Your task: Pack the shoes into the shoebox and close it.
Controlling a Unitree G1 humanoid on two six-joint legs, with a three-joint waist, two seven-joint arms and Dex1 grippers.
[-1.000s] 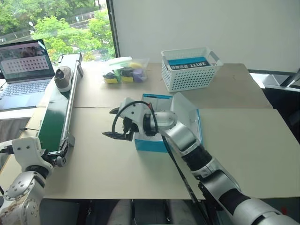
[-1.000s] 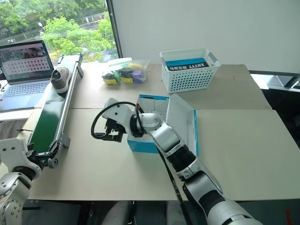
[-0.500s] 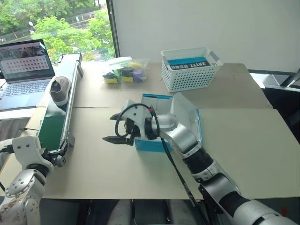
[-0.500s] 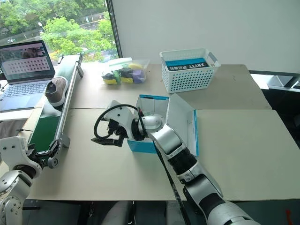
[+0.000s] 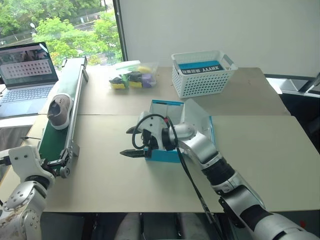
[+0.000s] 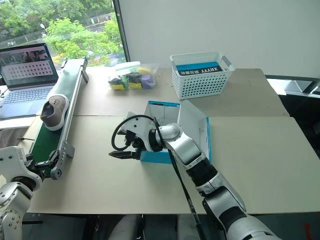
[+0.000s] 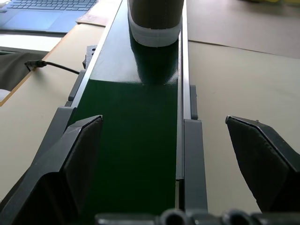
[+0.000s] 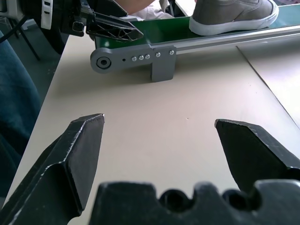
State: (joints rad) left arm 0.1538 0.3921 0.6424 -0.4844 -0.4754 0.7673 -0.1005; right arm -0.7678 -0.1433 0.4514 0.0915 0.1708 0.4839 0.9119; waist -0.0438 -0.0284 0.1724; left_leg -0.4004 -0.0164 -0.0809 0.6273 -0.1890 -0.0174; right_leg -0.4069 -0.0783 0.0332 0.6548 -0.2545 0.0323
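Observation:
One grey-beige shoe (image 5: 58, 111) with a white sole rides the green conveyor belt (image 5: 54, 137) on the table's left side, a little back from the belt's near end. In the left wrist view that shoe (image 7: 154, 18) lies straight ahead of my left gripper (image 7: 164, 154), which stands open astride the belt's near end. The blue shoebox (image 5: 167, 155) sits mid-table with its lid (image 5: 197, 120) raised. Just left of the box my right gripper (image 5: 127, 142) hovers open and empty, pointing toward the conveyor. I cannot see what lies inside the box.
At the back of the table stands a white perforated basket (image 5: 202, 74), with a clear tub of coloured items (image 5: 132, 75) to its left. An open laptop (image 5: 25, 70) sits beyond the conveyor at far left. Bare tabletop lies between the conveyor and the box.
The shoe has travelled along the belt toward its near end and my left gripper. My right gripper has drifted slightly right and down, closer to the box front.

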